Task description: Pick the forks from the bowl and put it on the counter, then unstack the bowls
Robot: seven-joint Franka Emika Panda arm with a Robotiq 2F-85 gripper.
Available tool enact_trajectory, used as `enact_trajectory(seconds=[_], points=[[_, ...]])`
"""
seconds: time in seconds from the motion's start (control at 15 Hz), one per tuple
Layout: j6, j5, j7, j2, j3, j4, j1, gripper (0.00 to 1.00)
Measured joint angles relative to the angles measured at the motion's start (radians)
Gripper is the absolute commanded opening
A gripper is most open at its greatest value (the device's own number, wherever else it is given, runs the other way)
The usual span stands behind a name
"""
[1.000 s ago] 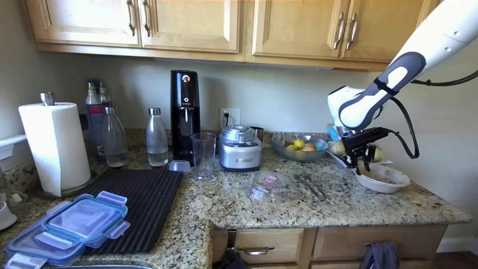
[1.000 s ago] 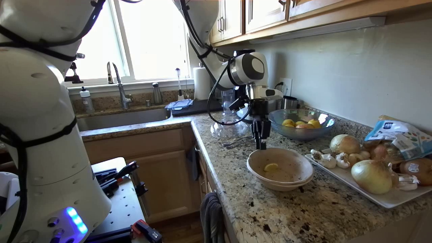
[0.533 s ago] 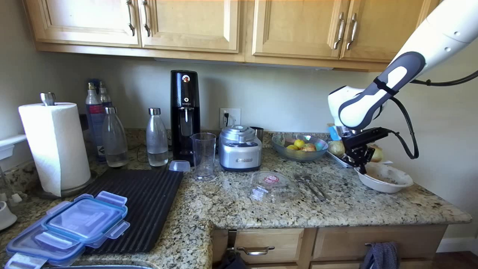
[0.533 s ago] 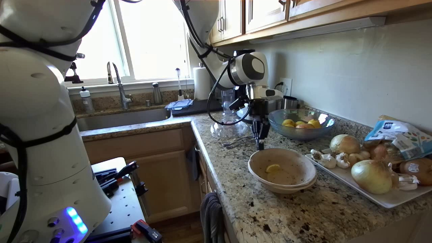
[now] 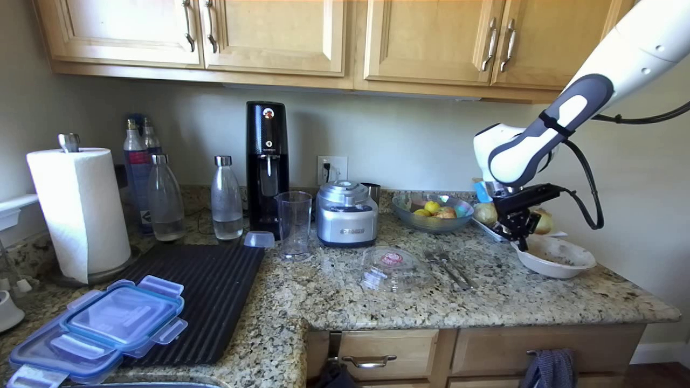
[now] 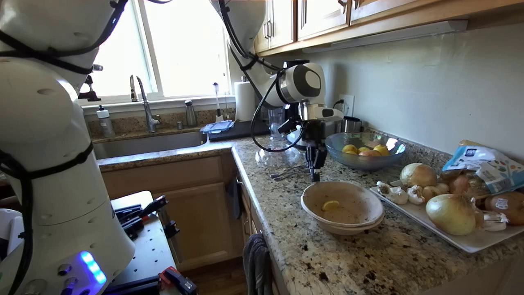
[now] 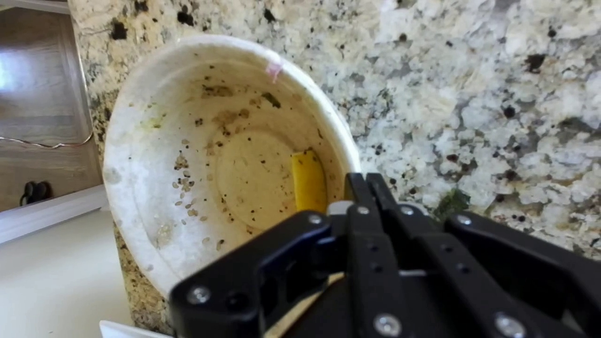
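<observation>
The forks (image 5: 452, 272) lie already on the counter (image 5: 377, 307), so I judge that unstacking is the step in hand. In the wrist view, the middle of the upper bowl (image 7: 253, 164) is at nine o'clock from the gripper (image 7: 367, 179); the jaws stand at about three o'clock on its rim. There the rim runs roughly from twelve to six, and the jaws close across it. They are narrow, almost together; I judge that they pinch this rim, though the contact itself is hidden. In an exterior view, the lower bowl (image 6: 348, 231) shows a strip at six o'clock, nested below the upper one. The lift should begin upward, in my opinion, because the lower bowl may stick and come along.
</observation>
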Motion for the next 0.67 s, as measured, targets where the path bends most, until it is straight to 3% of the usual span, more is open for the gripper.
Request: enact_trajectory(seconds=[0.33, 0.4, 0.53, 0.67], points=[[0.001, -0.001, 0.000, -0.018, 0.000, 0.001, 0.000, 0.07], [0.001, -0.002, 0.000, -0.023, 0.000, 0.001, 0.000, 0.32], [-0.001, -0.002, -0.001, -0.030, 0.000, 0.001, 0.000, 0.33], [-0.001, 0.001, -0.018, -0.034, 0.001, 0.001, -0.001, 0.44]])
